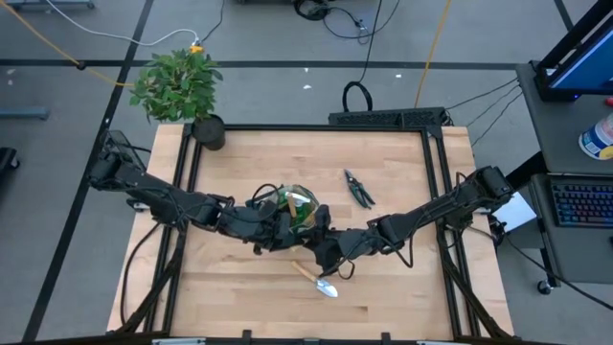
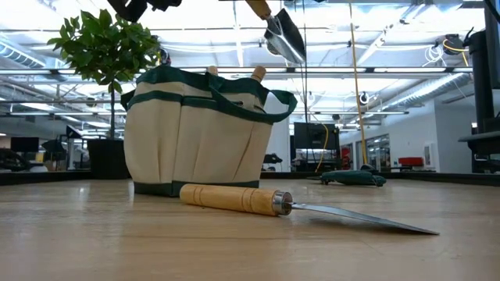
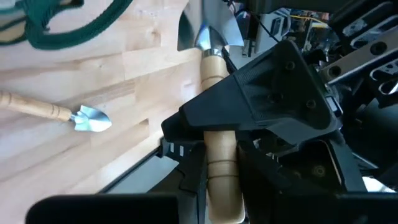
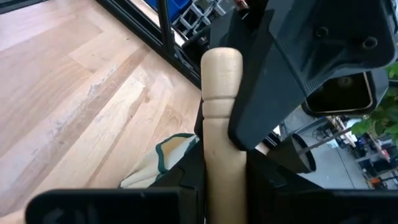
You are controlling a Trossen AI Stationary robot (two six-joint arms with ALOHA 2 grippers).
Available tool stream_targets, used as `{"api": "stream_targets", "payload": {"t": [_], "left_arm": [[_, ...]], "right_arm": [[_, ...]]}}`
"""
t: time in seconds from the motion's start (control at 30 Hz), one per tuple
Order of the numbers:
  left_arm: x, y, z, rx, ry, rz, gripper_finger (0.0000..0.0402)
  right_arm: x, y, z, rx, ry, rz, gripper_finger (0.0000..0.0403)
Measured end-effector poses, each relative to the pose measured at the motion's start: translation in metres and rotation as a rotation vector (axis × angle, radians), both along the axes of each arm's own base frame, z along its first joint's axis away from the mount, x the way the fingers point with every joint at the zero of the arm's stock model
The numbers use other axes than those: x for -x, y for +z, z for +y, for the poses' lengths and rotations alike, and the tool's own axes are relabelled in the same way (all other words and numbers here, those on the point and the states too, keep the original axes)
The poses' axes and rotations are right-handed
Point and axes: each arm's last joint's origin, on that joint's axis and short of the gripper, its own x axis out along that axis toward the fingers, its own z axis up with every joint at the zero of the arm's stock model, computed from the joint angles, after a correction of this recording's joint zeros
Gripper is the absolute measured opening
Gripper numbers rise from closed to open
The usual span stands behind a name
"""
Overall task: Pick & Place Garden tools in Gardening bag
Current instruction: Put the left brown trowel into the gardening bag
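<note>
Trowel handle (image 4: 219, 124): pinched by both grippers' fingers (image 3: 186, 168), blade downward. Bag (image 2: 199, 129) lies just beside, below; 2nd trowel (image 2: 305, 207) on counter (image 2: 94, 234).

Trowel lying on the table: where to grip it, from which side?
Take the trowel by its wooden handle, mid-length, from straight above, jaws across it. It lies flat on the table; the handle is round and thick, while the blade is thin and hugs the wood. The other trowel is up in the air.

Two dark jointed arms, black cabling
</note>
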Motion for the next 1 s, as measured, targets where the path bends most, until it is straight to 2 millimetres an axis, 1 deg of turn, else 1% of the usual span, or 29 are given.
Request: {"api": "stream_targets", "payload": {"t": [0.07,0.23,0.3,0.47,0.6,0.73,1.0], "left_arm": [[-0.0004,-0.0001,0.0013,-0.029,-0.006,-0.004,0.0079],[-0.0010,0.0002,0.0027,-0.133,-0.016,-0.025,0.0151],[-0.0013,0.0004,0.0031,-0.178,-0.018,-0.033,0.0174],[-0.0014,-0.0004,0.0038,-0.303,-0.057,-0.042,0.0211],[-0.0014,-0.0007,0.0035,-0.418,-0.110,-0.055,0.0225],[-0.0013,-0.0012,0.0037,-0.520,-0.142,-0.064,0.0227],[-0.0015,-0.0018,0.0047,-0.645,-0.149,-0.064,0.0227]], "right_arm": [[0.0002,-0.0001,-0.0006,0.006,-0.025,-0.001,0.0056],[0.0003,-0.0009,-0.0018,0.002,-0.049,0.004,0.0055],[0.0005,-0.0015,-0.0018,-0.007,-0.050,0.010,0.0055],[0.0015,-0.0037,-0.0022,-0.026,-0.060,0.032,0.0055],[0.0020,-0.0041,-0.0025,-0.046,-0.070,0.038,0.0055],[0.0020,-0.0044,-0.0024,-0.076,-0.069,0.041,0.0055],[0.0028,-0.0056,-0.0033,-0.110,-0.088,0.055,0.0055]]}}
